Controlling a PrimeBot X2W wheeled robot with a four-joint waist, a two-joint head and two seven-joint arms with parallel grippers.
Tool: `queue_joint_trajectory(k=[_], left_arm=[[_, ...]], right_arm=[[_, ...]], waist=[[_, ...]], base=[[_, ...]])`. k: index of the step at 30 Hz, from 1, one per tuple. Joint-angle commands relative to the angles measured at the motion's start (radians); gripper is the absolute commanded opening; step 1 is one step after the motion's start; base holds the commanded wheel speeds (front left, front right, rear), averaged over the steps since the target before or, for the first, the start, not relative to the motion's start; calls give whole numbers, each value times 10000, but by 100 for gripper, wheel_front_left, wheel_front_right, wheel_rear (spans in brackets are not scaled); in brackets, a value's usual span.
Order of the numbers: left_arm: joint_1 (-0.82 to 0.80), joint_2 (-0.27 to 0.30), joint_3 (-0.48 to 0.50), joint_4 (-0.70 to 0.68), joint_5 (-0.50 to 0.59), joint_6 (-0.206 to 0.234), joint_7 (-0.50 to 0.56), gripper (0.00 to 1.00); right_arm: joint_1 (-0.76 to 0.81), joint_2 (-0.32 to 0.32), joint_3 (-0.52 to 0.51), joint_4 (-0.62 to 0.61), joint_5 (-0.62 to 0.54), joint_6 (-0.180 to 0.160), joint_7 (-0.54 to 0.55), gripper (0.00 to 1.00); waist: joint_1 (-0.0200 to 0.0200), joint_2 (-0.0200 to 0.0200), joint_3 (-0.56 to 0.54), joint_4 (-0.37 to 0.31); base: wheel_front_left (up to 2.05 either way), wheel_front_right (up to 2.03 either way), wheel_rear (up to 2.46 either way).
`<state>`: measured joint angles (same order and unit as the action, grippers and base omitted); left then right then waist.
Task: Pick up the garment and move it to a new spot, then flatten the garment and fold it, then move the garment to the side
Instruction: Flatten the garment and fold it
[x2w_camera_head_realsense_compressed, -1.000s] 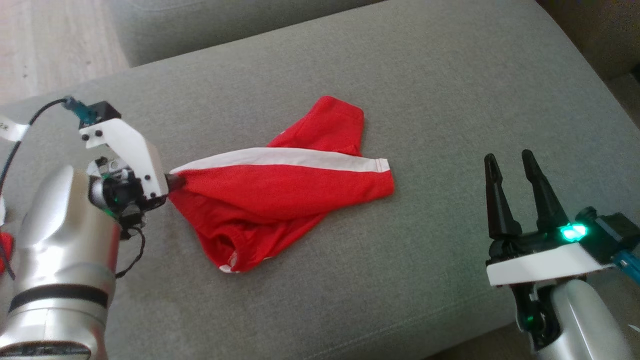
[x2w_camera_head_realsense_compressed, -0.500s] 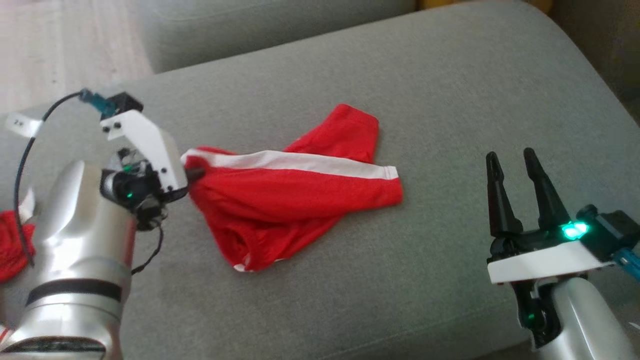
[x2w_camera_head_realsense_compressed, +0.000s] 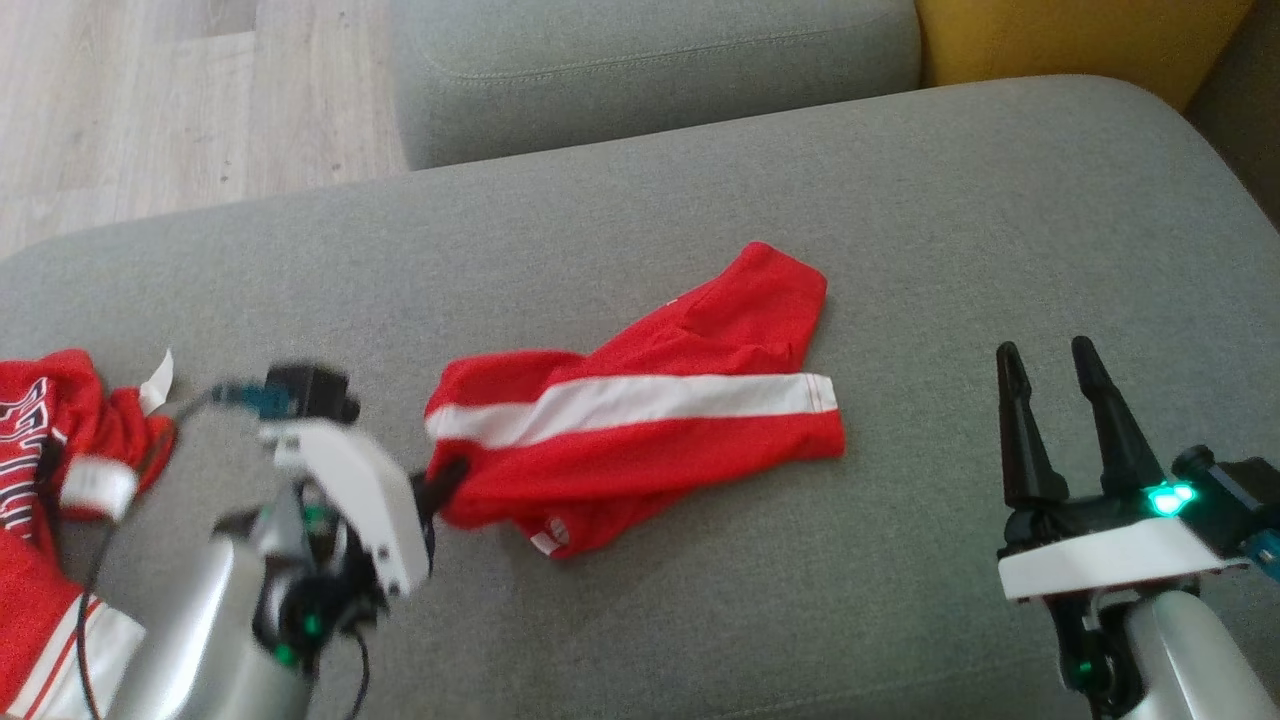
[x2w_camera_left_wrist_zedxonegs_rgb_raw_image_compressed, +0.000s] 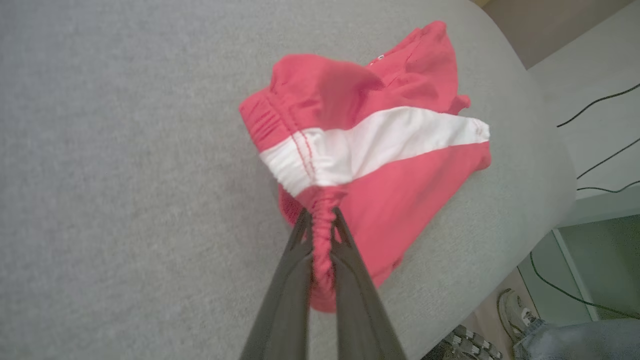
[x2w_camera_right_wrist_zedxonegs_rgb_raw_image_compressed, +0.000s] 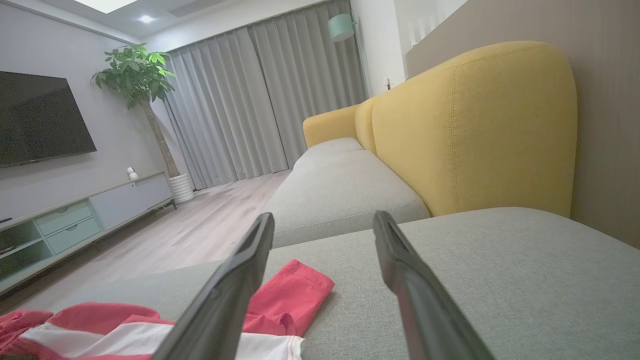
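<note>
While the grey cushion (x2w_camera_head_realsense_compressed: 700, 220) spreads across most of the head view, the red shorts (x2w_camera_head_realsense_compressed: 650, 450) lie on it at mid-frame, with the white stripe running across and one leg angled toward the upper right. They look thin, light and limp, likely to sag and bunch wherever unheld. The elastic waistband (x2w_camera_left_wrist_zedxonegs_rgb_raw_image_compressed: 322, 220) or a hem corner should give the firmest hold, and two holds set apart would suit flattening. The left gripper (x2w_camera_head_realsense_compressed: 445, 485), at lower left, is pinched tight on the gathered waistband; the left wrist view shows ruffled elastic squeezed between its fingers. The right gripper (x2w_camera_head_realsense_compressed: 1045, 355), at lower right, stands with fingers parted and holds nothing, well apart from the shorts. Against the frame a second ago, the whole head view has shifted, so the camera has moved. The shorts also look less stretched, their waistband end slumped over, and the left gripper sits lower in frame. A heap of red clothes (x2w_camera_head_realsense_compressed: 40, 450) now shows at the left edge.
</note>
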<state>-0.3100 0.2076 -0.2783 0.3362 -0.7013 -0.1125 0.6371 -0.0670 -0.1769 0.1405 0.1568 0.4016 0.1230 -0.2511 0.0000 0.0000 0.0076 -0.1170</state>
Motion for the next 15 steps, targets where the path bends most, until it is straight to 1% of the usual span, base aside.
queue_joint_trajectory(k=[1, 2, 3, 5, 6, 7, 8, 11, 15], left_arm=[[186, 326, 454, -901, 229, 228, -551, 0], [526, 245, 513, -1066, 261, 337, -860, 0], [832, 158, 554, -1157, 324, 445, -1178, 5], [1339, -55, 553, -1169, 392, 542, -1719, 47], [1516, -194, 587, -1101, 345, 577, -1949, 98], [1516, -194, 587, -1101, 345, 577, -1949, 98], [1640, -285, 581, -1008, 340, 577, -2133, 100], [1708, -335, 574, -848, 432, 501, -2611, 100], [1478, 41, 600, -1340, 930, 372, -3386, 100]], right_arm=[[-147, -243, 136, -349, -65, 77, -107, 100], [-149, -256, 139, -359, -59, 77, -107, 100], [-151, -274, 153, -367, -57, 77, -107, 100], [-152, -313, 174, -360, -41, 77, -107, 100], [-153, -332, 185, -344, -31, 77, -107, 100], [-153, -332, 185, -344, -31, 77, -107, 100], [-156, -349, 203, -326, -25, 77, -107, 100], [-163, -392, 254, -296, -31, 77, -107, 100], [-155, -427, 207, -286, 7, 77, -107, 100]], waist=[[0, 0, 3, 18], [0, 0, 10, 21], [0, 0, 12, 22], [0, 0, 9, 33], [0, 0, 4, 44], [0, 0, 4, 44], [0, 0, -4, 52], [0, 0, -50, 90], [0, 0, -119, 136]], base=[[0, 0, 0], [0, 0, 0], [0, 0, 0], [0, 0, 0], [0, 0, 0], [0, 0, 0], [0, 0, 0], [0, 0, 0], [0, 0, 0]])
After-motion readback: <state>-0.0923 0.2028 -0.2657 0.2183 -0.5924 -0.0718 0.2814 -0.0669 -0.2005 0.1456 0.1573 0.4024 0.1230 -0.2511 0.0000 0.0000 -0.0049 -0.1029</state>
